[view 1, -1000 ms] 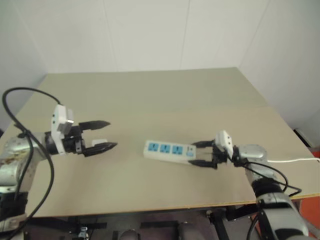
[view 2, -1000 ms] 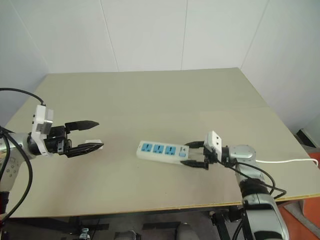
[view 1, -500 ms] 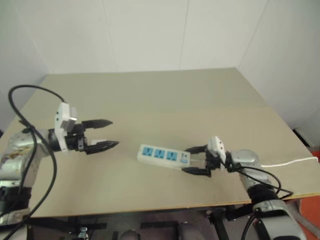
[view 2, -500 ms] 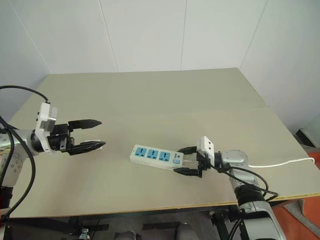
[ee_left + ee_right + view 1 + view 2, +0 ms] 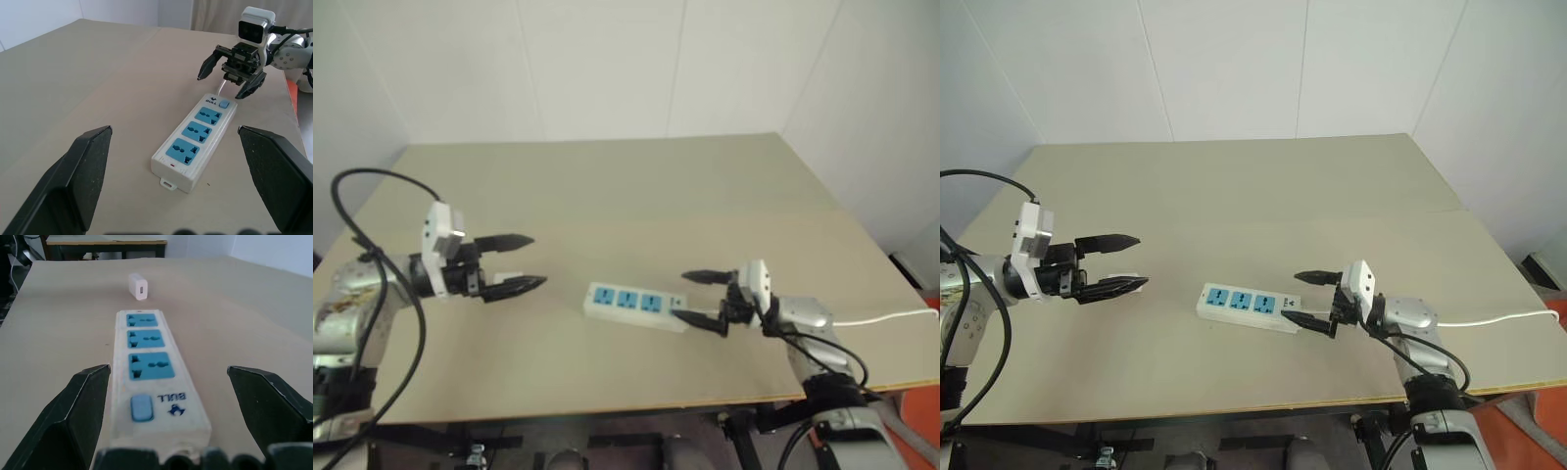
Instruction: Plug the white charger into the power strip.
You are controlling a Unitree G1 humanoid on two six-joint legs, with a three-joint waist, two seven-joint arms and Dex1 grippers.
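The tabletop [image 5: 1263, 186] is bare but for the charger and the strip [image 5: 1247, 307], which lies near the middle of the front half, well clear of every edge, its thin cord [image 5: 1498, 317] trailing off to the right. The charger [image 5: 138, 286] stands on the tabletop beyond the strip's far end, apart from it, by the left fingers. The left gripper [image 5: 1114, 262] hovers level at the left, pointing right toward the strip, fingers spread wide and empty. The right gripper [image 5: 1310, 298] points left at the strip's button end, fingers wide, holding nothing; the lower fingertip [image 5: 1295, 317] sits at the strip's end, contact unclear.
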